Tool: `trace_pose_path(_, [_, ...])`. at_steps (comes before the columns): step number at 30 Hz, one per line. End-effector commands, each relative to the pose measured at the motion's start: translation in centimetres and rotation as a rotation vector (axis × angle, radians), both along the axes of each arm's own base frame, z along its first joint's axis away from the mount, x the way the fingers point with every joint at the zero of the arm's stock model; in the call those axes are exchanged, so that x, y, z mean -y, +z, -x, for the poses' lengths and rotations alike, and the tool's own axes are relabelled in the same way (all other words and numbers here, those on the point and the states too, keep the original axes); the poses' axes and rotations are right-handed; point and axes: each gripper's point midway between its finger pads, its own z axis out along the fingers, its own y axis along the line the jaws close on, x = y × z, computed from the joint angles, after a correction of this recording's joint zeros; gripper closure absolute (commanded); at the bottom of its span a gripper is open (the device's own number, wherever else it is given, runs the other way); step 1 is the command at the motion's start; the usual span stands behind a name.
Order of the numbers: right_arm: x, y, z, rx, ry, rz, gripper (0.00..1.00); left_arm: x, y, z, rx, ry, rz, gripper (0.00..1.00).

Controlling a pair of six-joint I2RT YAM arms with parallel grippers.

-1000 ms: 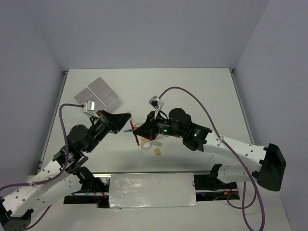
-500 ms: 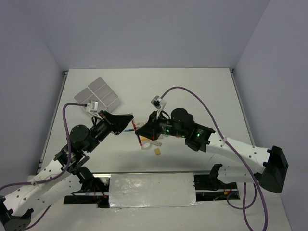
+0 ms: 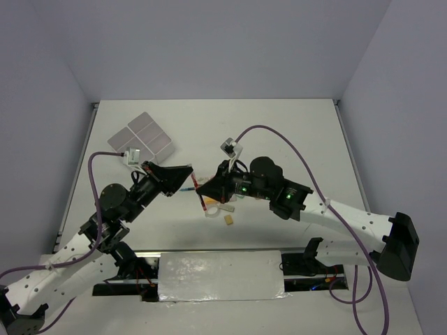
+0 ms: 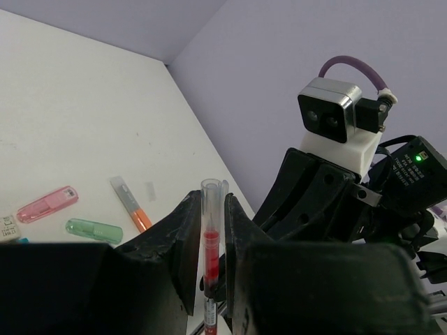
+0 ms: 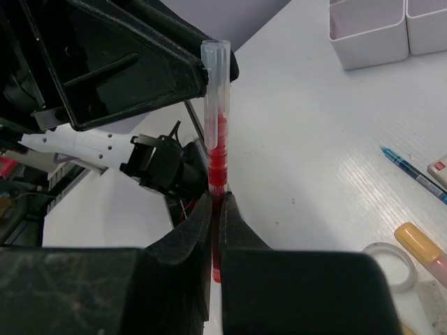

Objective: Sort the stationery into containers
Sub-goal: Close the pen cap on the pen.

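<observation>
Red pen (image 5: 217, 139): position? (Operator)

Off the table, upright between both tools, at 5 o'clock from the containers (image 3: 142, 134) and well apart from them. (Technician)

Tool state? (Operator)

Right gripper (image 5: 215, 202): fingers together on the pen's lower, red-filled part. Left gripper (image 4: 211, 204): fingers closed against the pen near its clear end, one on each side. (Technician)

Change over the last second? (Operator)

Minor. Both arms have drifted slightly and the pen has kept its place between them. Neither tool has let go. Judgement: a hand-over from right to left is in progress, since the containers lie on the left arm's side. No sorting is done for this item until the right fingers release. (Technician)

Other items? (Operator)

Tape ring (image 3: 225, 208) and eraser (image 3: 228, 220) lie at 4 o'clock from the pen. Pink marker (image 4: 47, 204), green marker (image 4: 94, 230), orange marker (image 4: 130, 202) and blue pen (image 5: 412, 171) are on the table. (Technician)

Limits of view? (Operator)

The pen's lower end is out of the picture in the left wrist view. From above, the grip contact is too small to read, and the arms cover the markers. The right wrist view cuts the containers off. (Technician)
</observation>
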Motion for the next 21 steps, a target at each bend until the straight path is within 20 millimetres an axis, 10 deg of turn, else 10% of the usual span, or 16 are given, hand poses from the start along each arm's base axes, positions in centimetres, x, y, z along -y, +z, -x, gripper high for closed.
trace_pose_path(1, [0.6, 7.0, -1.0, 0.108, -0.066, -0.229, 1.00, 0.2, -1.2, 0.8, -0.014, -0.032, 0.004, 1.00])
trace_pose_path(21, [0.2, 8.8, -1.2, 0.265, -0.035, -0.201, 1.00, 1.3, -1.8, 0.8, -0.037, -0.082, -0.066, 1.00])
